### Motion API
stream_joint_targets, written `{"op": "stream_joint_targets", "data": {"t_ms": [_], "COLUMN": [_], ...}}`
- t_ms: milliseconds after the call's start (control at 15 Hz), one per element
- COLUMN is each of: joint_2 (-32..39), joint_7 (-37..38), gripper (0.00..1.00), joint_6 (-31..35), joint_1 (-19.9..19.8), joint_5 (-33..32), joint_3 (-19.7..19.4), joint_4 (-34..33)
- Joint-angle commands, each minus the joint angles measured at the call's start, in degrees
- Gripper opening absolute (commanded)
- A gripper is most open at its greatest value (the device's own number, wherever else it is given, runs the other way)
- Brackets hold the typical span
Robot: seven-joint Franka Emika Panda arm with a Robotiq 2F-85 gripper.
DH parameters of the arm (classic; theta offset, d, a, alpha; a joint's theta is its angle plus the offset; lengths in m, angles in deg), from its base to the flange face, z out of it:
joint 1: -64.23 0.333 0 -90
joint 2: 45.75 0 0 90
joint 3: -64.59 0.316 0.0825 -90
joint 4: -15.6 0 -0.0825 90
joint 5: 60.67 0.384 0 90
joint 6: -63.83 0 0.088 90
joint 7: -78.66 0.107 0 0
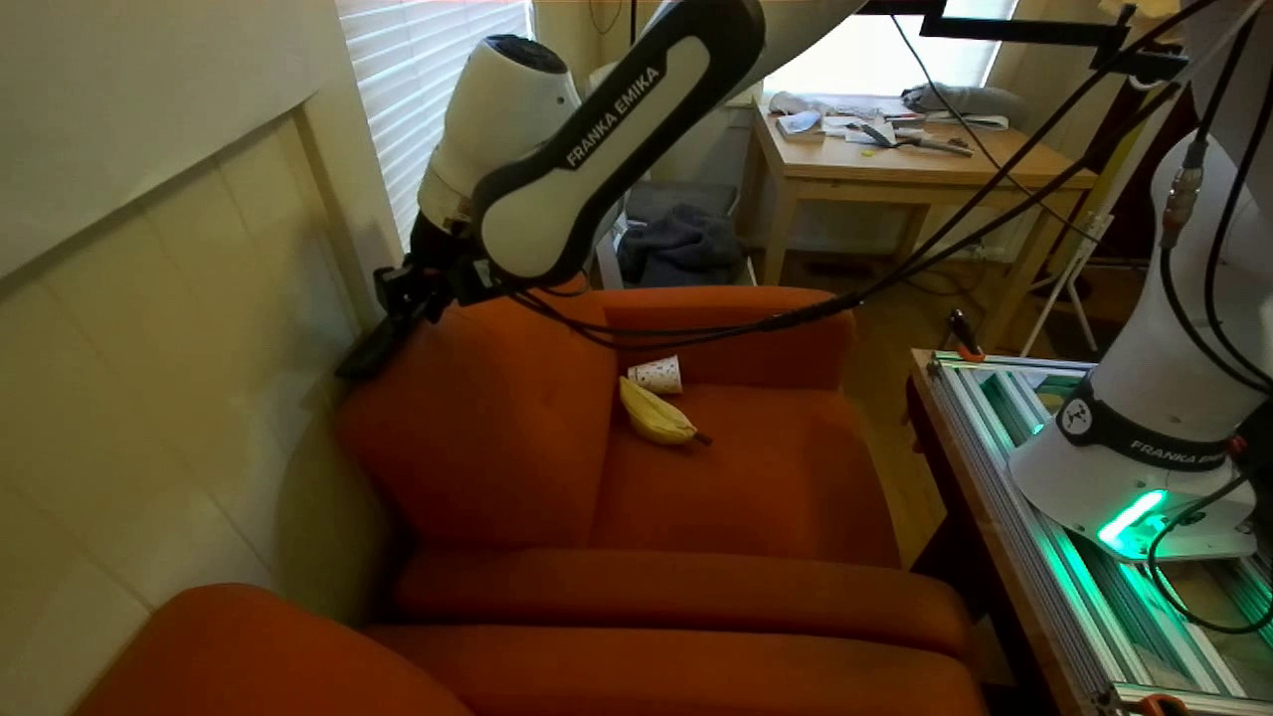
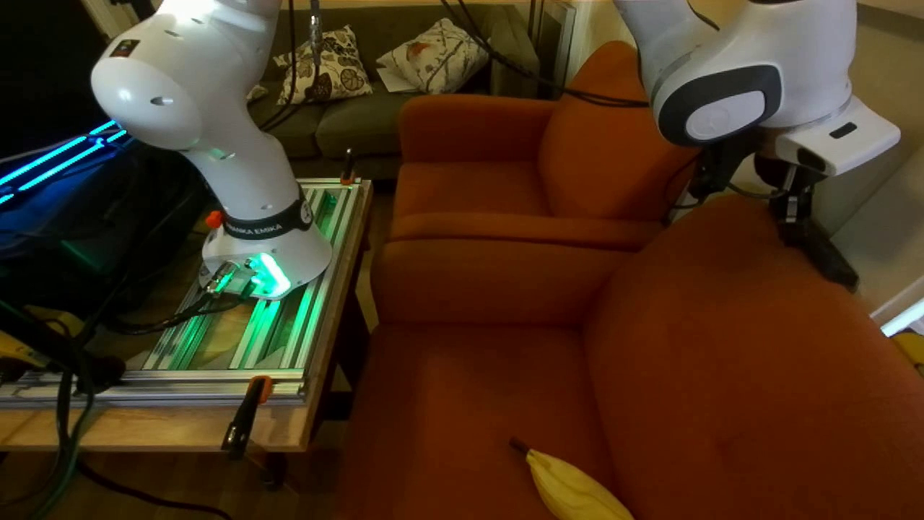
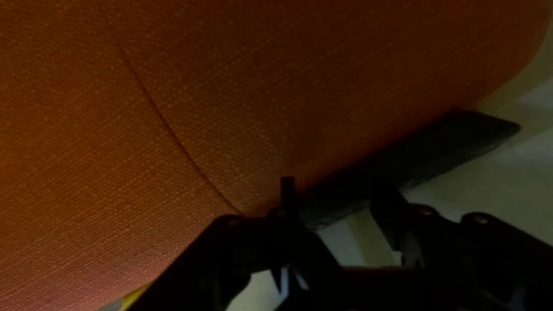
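My gripper [image 1: 416, 296] is at the top of the orange chair's backrest [image 1: 487, 428], close to the wall. It also shows in an exterior view [image 2: 792, 206]. In the wrist view its dark fingers [image 3: 332, 196] stand apart with a long black bar-like object [image 3: 436, 144] between them, and I am opening them. The object slants down from the fingers past the backrest's top edge; it shows in both exterior views [image 1: 373, 350] [image 2: 830, 256]. It lies against or very near the orange fabric; exact contact is unclear. The wrist picture is dark.
A yellow banana [image 1: 656, 413] and a speckled white cup [image 1: 656, 375] lying on its side are on the chair seat. A second orange armchair [image 2: 476, 137] stands alongside. The wall [image 1: 199, 398] is behind the backrest. A wooden desk [image 1: 925, 179] stands farther back.
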Motion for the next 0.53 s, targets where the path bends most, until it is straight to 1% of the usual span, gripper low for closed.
{"op": "stream_joint_targets", "data": {"t_ms": [0, 67, 200, 467], "joint_2": [1.4, 1.4, 1.5, 1.7], "joint_7": [-1.8, -2.0, -2.6, -4.8], "gripper": [0.80, 0.88, 1.00, 1.00], "joint_6": [2.3, 2.8, 3.4, 3.6], "joint_1": [-0.5, -0.7, -1.3, -2.7], "joint_5": [2.0, 2.2, 2.4, 2.5], "joint_3": [0.4, 0.5, 0.9, 1.9], "joint_4": [-1.6, -1.7, -2.0, -2.8]}}
